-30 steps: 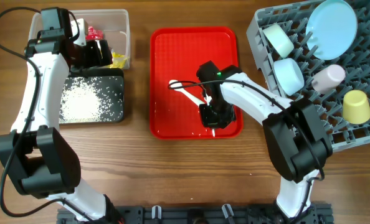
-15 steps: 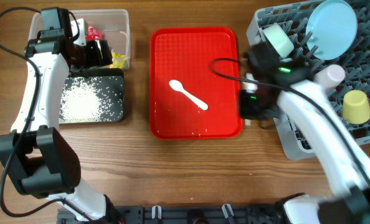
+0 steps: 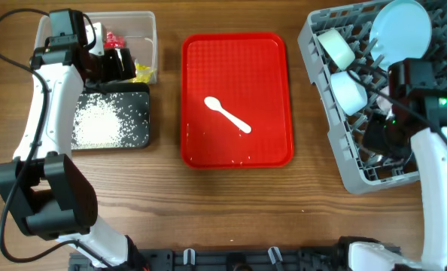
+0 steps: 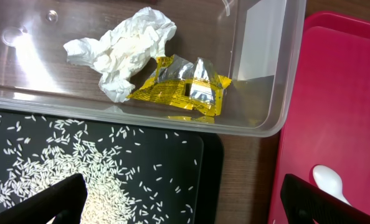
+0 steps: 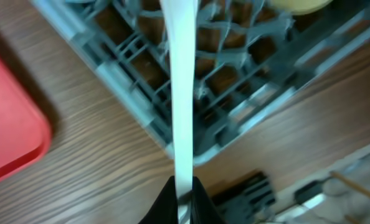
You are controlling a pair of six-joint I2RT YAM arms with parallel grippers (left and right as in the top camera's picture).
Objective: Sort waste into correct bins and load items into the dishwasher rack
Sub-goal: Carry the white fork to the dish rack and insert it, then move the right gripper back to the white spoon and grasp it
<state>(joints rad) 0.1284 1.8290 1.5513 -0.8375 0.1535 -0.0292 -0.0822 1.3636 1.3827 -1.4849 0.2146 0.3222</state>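
White plastic utensil [image 5: 182, 93], likely the fork: pinched at one end by right gripper [image 5: 180, 194], jaws nearly closed, over dishwasher rack [image 5: 119, 87] edge. Light, thin, springy, slick; probably best gripped near the handle end. Spoon [image 3: 227, 115] on red tray [image 3: 201, 60].

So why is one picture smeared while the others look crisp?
Right wrist view: grey plastic lattice rack and wooden table are smeared; the thin white plastic utensil looks crisper. Left wrist view: sharp, bright glare on the clear plastic tub. Overhead view: sharp, evenly lit.
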